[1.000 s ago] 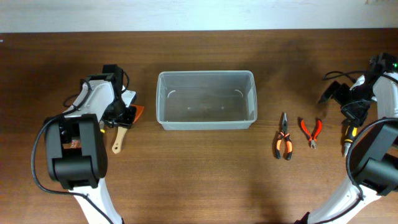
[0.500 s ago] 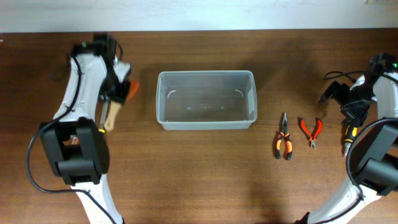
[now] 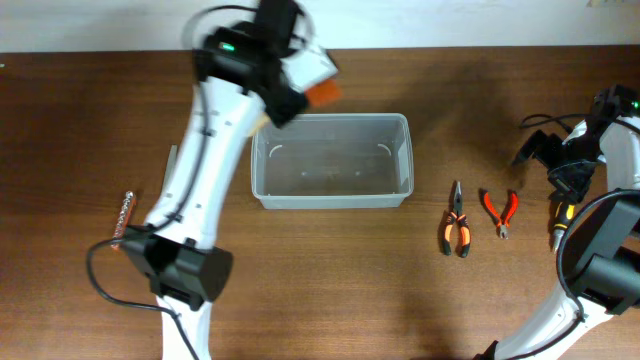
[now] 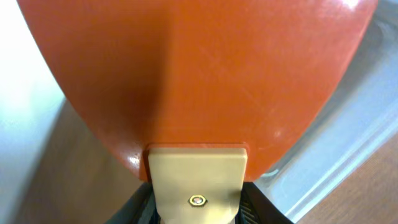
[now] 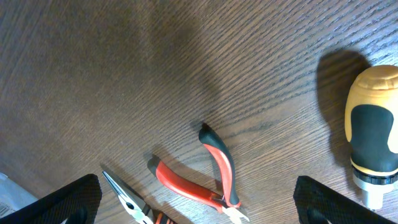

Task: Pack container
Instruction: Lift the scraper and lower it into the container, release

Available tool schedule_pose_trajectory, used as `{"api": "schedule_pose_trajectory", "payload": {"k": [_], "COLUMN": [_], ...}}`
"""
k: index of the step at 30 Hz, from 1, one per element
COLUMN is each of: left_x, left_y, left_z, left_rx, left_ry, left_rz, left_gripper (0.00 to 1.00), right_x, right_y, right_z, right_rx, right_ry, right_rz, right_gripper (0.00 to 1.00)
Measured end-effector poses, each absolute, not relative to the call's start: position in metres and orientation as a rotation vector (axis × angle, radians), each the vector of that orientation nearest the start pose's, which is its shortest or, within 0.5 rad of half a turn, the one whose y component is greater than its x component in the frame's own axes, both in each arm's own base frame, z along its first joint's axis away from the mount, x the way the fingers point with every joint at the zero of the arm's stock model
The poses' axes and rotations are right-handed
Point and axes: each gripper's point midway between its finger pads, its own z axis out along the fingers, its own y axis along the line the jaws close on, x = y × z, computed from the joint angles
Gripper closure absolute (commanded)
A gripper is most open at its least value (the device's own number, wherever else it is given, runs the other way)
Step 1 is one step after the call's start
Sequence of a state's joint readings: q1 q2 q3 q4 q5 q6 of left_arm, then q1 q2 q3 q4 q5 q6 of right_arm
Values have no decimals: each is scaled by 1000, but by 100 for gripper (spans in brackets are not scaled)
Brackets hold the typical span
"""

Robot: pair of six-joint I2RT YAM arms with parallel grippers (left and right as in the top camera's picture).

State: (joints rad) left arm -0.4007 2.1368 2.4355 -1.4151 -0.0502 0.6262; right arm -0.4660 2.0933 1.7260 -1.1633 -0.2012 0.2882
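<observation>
Now my left gripper (image 3: 285, 103), clamped on the pale handle of an orange-bladed scraper (image 4: 199, 74), hangs just past the clear container's (image 3: 330, 198) far rim, likely lined up to drop it in; my right gripper (image 3: 553, 165) gapes empty above the red cutters (image 5: 221, 165).

- Left arm (image 3: 205, 160) and its orange scraper (image 3: 322, 94) overhung the container's (image 3: 331, 198) back-left corner; the remainder of the mouth lay open from above.
- Bare wood strip ran between container and pliers (image 3: 456, 232).
- Pliers, red cutters (image 3: 500, 212) and screwdriver (image 3: 558, 222) lay side by side at right; gaps apparently narrow.
</observation>
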Motion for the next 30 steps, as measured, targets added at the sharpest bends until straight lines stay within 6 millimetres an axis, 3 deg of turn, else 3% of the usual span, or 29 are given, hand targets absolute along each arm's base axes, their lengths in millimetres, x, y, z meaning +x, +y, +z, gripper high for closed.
{"api": "schedule_pose_trajectory", "payload": {"k": [2,5,12,15,21,24,27,28,29,30], "left_x": [442,435,430,430,430,433,437,439,439,439], "left_y": [-204,-221,-230,-230,-230,-227,-218,-215,-211,-208], "left_z": [239,215,108,76,61,57,54,54,54,54], "left_rx": [1489,1701,2066,2135,2177,2169,2149,2130,2118,2101], "left_ry": [2259,2181,2182,2197,2185,2193,2222,2243,2259,2287], "left_rz": [147,140,35,3,-13,-17,-20,-21,-22,-27], "left_gripper": [98,99,98,98,97,79,46,28,1,1], "right_x": [383,383,383,383,383,383,383,383,383,383], "right_y": [-154,-154,-154,-154,-154,-154,-154,-154,-154,-154], "right_z": [68,68,68,68,68,68,68,68,68,68], "right_rx": [1125,1125,1125,1125,1124,1124,1124,1124,1124,1124], "right_ry": [2856,2856,2856,2855,2856,2856,2856,2856,2856,2856], "right_rz": [303,303,303,303,303,303,303,304,303,303], "right_gripper": [1,1,1,1,1,1,1,1,1,1]}}
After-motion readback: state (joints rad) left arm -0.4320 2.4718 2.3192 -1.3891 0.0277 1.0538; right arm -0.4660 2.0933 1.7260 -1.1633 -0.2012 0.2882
